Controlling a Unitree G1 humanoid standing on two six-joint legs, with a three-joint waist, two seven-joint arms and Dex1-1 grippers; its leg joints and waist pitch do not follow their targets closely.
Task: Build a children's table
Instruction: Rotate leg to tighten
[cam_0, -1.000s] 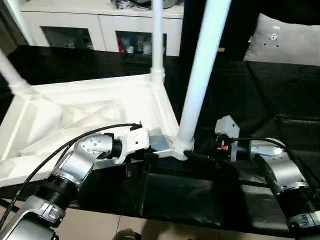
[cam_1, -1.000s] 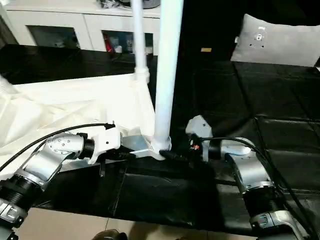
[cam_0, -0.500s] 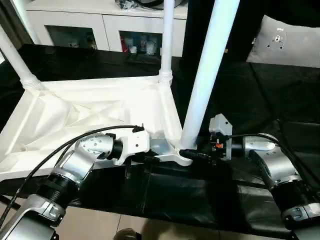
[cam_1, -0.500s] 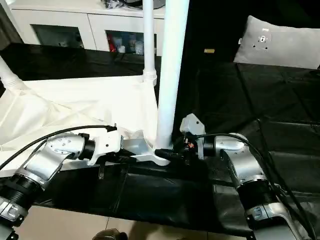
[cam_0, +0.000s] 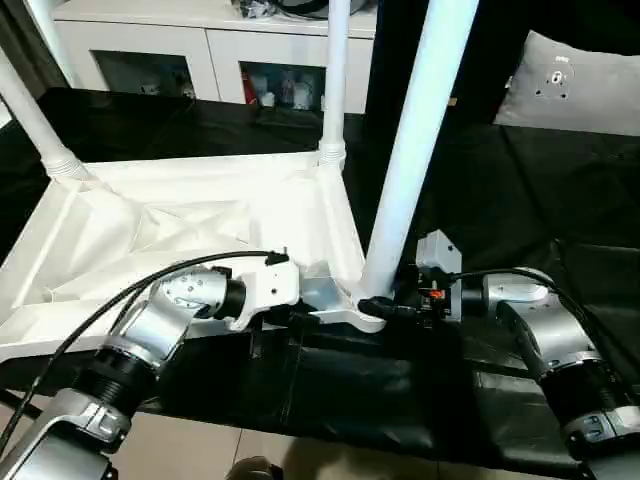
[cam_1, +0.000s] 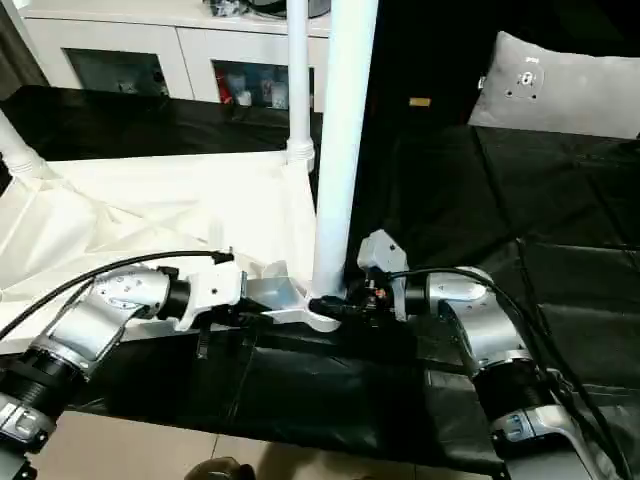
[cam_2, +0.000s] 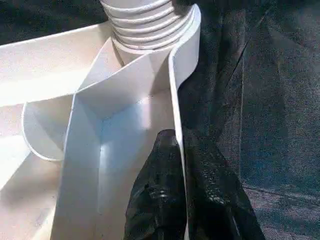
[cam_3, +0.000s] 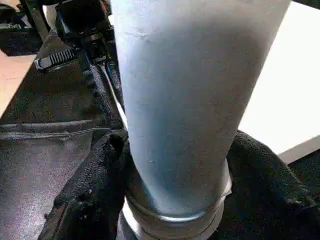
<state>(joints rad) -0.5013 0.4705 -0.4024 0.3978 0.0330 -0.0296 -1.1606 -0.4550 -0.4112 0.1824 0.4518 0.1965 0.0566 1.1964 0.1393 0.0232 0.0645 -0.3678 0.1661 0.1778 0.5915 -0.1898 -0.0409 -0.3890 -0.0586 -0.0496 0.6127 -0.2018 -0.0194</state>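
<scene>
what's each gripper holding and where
Left gripper: shut on the tabletop's rim near the corner. Right gripper: fingers around the leg's base, at the socket.

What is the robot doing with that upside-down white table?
The robot is building a children's table, which lies upside down on a black cover. The left gripper is pinching the table's rim beside the near corner to hold it steady. The right gripper has its two black fingers on either side of the bottom of the nearest leg, just above its corner socket. Two more legs stand upright in other corners.
</scene>
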